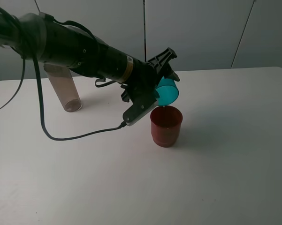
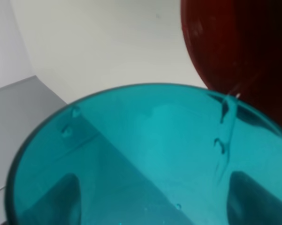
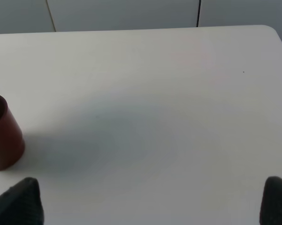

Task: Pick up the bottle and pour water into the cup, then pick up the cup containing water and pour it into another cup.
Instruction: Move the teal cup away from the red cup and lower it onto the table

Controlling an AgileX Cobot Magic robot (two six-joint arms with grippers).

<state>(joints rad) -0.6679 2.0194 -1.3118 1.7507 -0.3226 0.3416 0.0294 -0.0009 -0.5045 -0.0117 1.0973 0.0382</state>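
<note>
1. Teal cup, in your high view, is clamped in the left gripper and tipped over the dark red cup, a thin stream falling into it. The tinted bottle stands well apart on the white table.
2. Your left wrist view fills with the teal cup, fingers closed on its wall, droplets near its rim, the red cup just beyond.
3. Your right wrist view shows the red cup at the edge; the right gripper's fingertips sit wide apart over bare table.
</note>
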